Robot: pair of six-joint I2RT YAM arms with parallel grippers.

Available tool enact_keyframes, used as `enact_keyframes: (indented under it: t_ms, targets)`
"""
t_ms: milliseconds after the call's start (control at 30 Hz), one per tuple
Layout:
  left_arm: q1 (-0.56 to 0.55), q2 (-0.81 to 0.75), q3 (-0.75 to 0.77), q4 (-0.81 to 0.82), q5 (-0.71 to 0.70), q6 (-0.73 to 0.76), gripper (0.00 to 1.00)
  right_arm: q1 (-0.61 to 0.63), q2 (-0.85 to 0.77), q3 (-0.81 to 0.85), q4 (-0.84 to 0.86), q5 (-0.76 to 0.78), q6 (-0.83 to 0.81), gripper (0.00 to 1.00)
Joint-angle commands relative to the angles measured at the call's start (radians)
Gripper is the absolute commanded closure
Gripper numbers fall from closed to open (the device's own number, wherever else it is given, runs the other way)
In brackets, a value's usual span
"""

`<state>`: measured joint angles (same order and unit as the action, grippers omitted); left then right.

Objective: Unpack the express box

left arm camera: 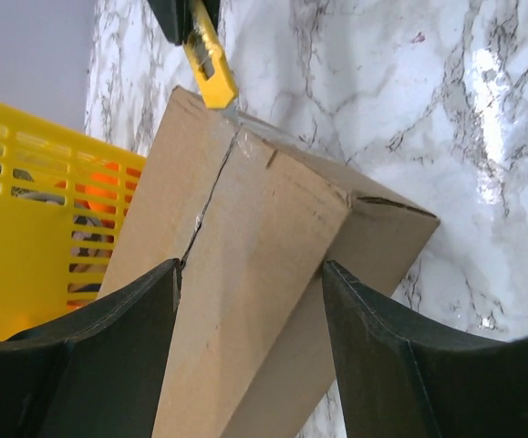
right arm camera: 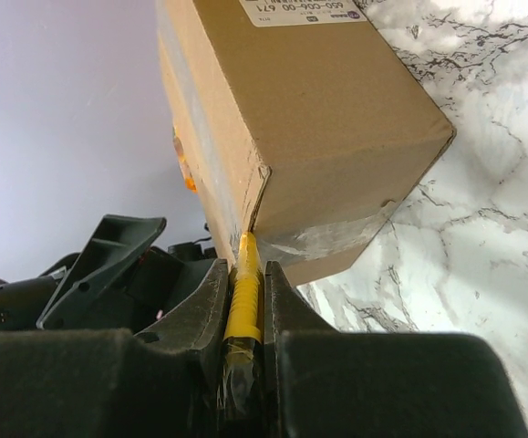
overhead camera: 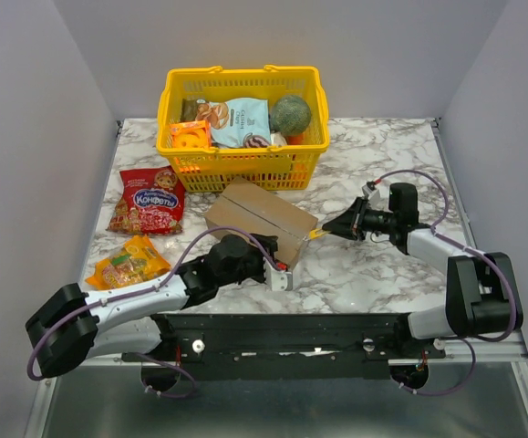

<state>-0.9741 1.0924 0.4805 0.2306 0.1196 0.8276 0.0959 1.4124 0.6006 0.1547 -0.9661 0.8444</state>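
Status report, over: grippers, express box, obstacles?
Left gripper open, astride express box. Right gripper shut on yellow knife, tip at end seam. Flaps closed. Yellow basket close behind.

Plain brown express box, yellow utility knife, yellow latticed basket, white grey-veined marble table, red candy bag

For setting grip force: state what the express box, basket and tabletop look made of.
Express box: matte brown cardboard, creased edges, glossy clear tape. Basket: glossy yellow plastic, moulded lattice wall. Tabletop: polished white grey-veined marble or a marble-look laminate; it shows glare.
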Motion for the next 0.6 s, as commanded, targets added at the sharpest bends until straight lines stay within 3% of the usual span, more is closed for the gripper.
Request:
enact_keyframes:
  t_ms: [0, 567]
  targets:
    - [-0.043, 0.032, 0.007, 0.156, -0.009, -0.021, 0.29, 0.005, -0.03, -0.038, -0.052, 0.052, -0.016, 1.0]
    - [-0.074, 0.208, 0.081, 0.24, -0.112, -0.125, 0.31, 0.007, -0.191, -0.153, -0.188, 0.086, 0.042, 0.99]
